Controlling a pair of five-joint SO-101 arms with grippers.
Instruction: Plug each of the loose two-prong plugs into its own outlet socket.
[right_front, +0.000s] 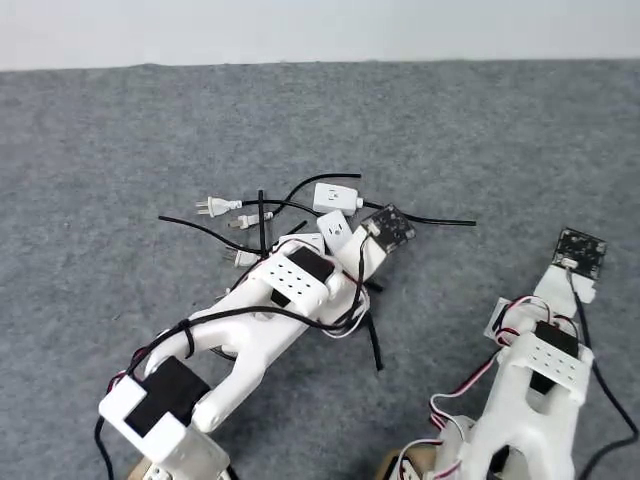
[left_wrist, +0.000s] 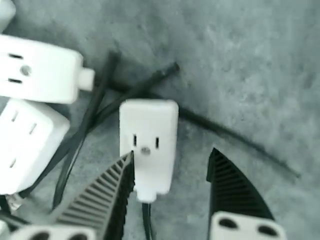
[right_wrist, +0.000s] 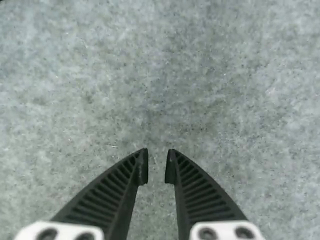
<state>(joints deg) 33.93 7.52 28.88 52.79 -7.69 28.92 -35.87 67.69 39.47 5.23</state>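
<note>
In the left wrist view a white outlet socket (left_wrist: 148, 145) lies face up on the carpet, its black cord leading back toward the wrist. My left gripper (left_wrist: 171, 156) is open around it, one finger (left_wrist: 112, 187) against its side and the other standing apart. Two more white sockets (left_wrist: 37, 75) (left_wrist: 27, 142) lie beside it. From above, the left arm (right_front: 290, 290) reaches over the socket cluster (right_front: 337, 197). Loose two-prong plugs (right_front: 210, 207) (right_front: 250, 220) lie farther left on black cords. My right gripper (right_wrist: 156, 162) is shut on nothing above bare carpet.
Black cords (right_front: 420, 218) loop around the sockets and under the left arm. The right arm (right_front: 545, 365) stands at the front right, apart from the cluster. Grey carpet (right_front: 480, 130) covers the table up to the pale back wall.
</note>
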